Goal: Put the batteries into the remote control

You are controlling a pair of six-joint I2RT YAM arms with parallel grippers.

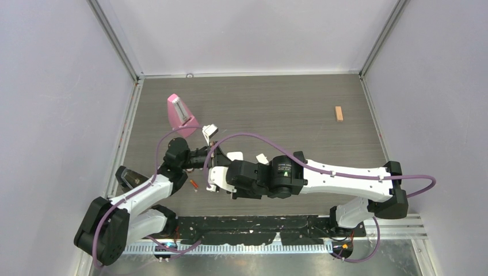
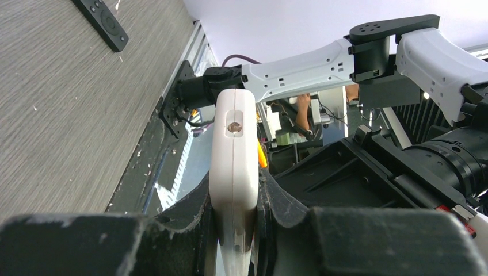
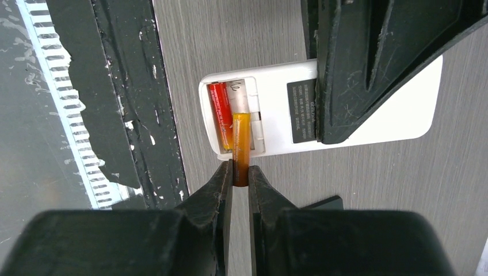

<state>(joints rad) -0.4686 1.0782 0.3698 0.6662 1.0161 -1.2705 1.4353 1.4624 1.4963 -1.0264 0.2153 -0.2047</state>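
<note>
Two white and black robot arms meet over the near left part of a grey wood-grain table [image 1: 276,103]. The left gripper [image 2: 235,198] is clamped on a white remote control [image 3: 275,115], its black fingers pressed against the front and back faces. The remote's back faces the right arm, with the battery compartment uncovered at the end toward the near edge. One red battery [image 3: 222,115] already lies in the left slot of that compartment. The right gripper [image 3: 240,169] pinches a second, orange battery [image 3: 241,144] by its near end. That battery's far end reaches into the empty slot just beside the red one; it is tilted rather than lying flat, and I cannot tell whether its tip touches the spring. A small orange sliver [image 1: 194,185] lies on the table just left of the two grippers, perhaps a spare battery, though it is too small to be sure. A black remote [image 2: 103,23] lies flat on the table to the right of the grippers, under the right arm. A pink object [image 1: 181,114] stands toward the far left, and a tan wooden block [image 1: 339,114] sits well apart on the far right.
</note>
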